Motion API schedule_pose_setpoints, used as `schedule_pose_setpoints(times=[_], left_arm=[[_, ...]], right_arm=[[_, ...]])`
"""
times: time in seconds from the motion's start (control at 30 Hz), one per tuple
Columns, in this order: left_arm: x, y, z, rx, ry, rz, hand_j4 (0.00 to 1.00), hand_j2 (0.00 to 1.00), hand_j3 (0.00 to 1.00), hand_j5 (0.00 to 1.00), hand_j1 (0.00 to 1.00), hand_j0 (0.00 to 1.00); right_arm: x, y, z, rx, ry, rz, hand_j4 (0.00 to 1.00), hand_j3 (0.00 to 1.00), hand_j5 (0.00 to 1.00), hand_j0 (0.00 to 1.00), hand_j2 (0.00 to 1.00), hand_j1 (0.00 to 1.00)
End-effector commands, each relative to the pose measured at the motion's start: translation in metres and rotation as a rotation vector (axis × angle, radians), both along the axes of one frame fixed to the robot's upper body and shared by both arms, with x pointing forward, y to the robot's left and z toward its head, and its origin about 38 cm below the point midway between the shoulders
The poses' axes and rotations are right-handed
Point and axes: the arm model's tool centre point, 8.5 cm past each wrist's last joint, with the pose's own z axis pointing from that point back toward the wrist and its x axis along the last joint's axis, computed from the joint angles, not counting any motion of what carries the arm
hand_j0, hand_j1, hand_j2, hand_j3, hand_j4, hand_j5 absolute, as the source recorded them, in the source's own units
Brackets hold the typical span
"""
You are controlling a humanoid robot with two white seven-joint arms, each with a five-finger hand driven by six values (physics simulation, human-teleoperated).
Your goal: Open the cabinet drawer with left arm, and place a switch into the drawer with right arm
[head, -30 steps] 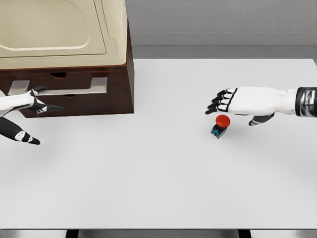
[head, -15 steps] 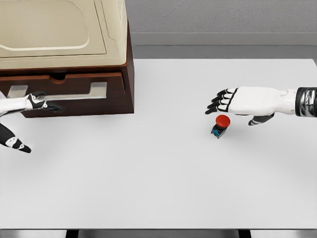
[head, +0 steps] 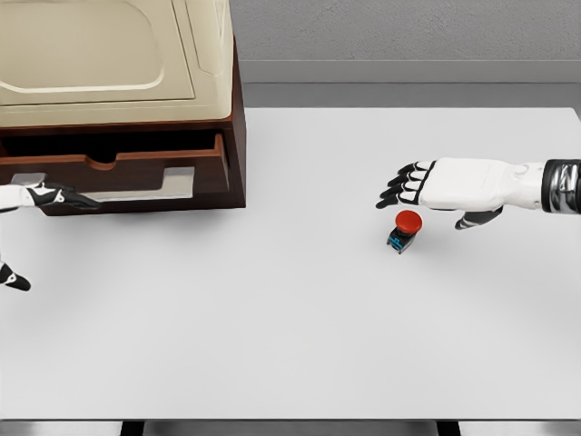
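Right hand flat, palm-down just above switch

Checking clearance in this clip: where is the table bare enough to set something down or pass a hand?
Bare: the table along its whole near half, and the middle stretch between the cabinet and the switch. Crowded: the far left, where the left hand is at the partly open drawer, and around the switch, under the open right hand.

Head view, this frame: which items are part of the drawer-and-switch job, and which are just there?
Job:
- cabinet drawer, partly pulled out
- its metal handle
- left hand, fingers at the handle
- switch, red-capped, on the table
- right hand, open, above the switch

Just there:
- white table
- cream unit atop the cabinet
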Motion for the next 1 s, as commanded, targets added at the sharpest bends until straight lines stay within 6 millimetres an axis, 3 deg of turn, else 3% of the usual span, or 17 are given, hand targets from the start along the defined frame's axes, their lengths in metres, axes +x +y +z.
schedule_pose_setpoints(times=[0.0,0.47,0.7,0.97], left_arm=[[-0.004,0.0,-0.002,-0.009,0.003,-0.017,0.99,0.99,0.99,0.99,0.99,0.99],[-0.012,0.009,0.001,-0.001,-0.004,-0.025,0.99,0.99,0.99,0.99,0.99,0.99],[-0.008,0.009,0.032,-0.165,-0.036,0.014,0.99,0.99,0.99,0.99,0.99,0.99],[0.0,0.0,0.02,-0.177,0.006,0.028,0.99,0.99,0.99,0.99,0.99,0.99]], right_arm=[[0.0,0.0,0.001,0.005,0.001,-0.003,1.0,1.0,1.0,1.0,1.0,1.0],[0.0,0.0,0.0,0.005,0.002,-0.001,1.0,1.0,1.0,1.0,1.0,1.0],[0.0,0.0,0.0,0.005,0.002,-0.001,1.0,1.0,1.0,1.0,1.0,1.0],[0.0,0.0,0.0,0.005,0.002,-0.001,1.0,1.0,1.0,1.0,1.0,1.0]])
